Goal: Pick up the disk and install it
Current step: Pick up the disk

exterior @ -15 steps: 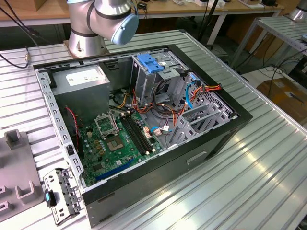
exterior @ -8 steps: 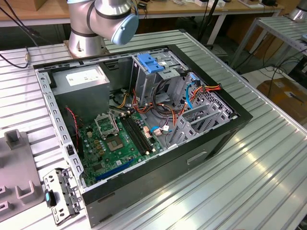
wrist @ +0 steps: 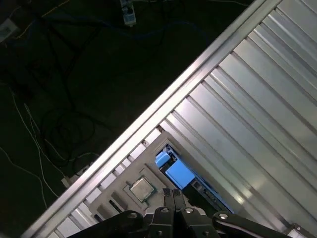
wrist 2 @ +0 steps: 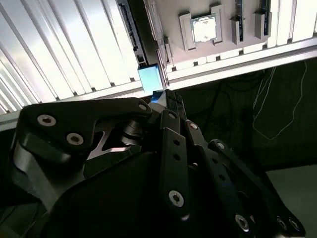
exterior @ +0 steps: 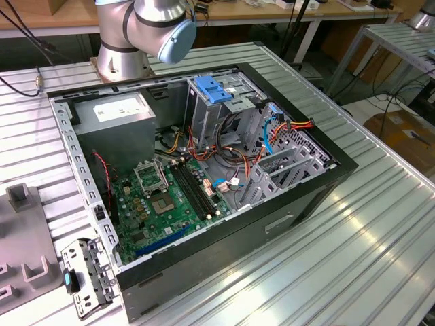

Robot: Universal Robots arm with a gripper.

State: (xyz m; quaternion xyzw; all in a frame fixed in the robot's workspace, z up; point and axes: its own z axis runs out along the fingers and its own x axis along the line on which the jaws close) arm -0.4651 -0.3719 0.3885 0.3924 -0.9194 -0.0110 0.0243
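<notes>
**A:** Which way does the disk lie from the fingers?

**B:** Straight ahead. In both wrist views the gripper aims along its own line at the disk's blue end, which peeks out just past the tips. The 2 fingers are pressed together with nothing between them. I judge they hang well above the disk and do not touch it.

**A:** And its long axis?

**B:** It runs along the edge of the grey tray and with the ribs of the surface. The blue end points toward the surface's rim. The disk sits on the tray, at its edge, near the pocket that holds the processor.

**A:** What is it made of?

**B:** The blue end is smooth, blocky plastic that catches the light. Behind it the body shows as a thin dark strip (whether that is its side or its face, I cannot tell). The surface is bright grooved aluminium and the tray is matte with moulded pockets. The processor is a small square with a shiny metal lid.

**A:** Is it installed?

**B:** No. In the exterior view the open computer case stands to the exterior view's right of the tray, and the disk lies outside it.
</notes>
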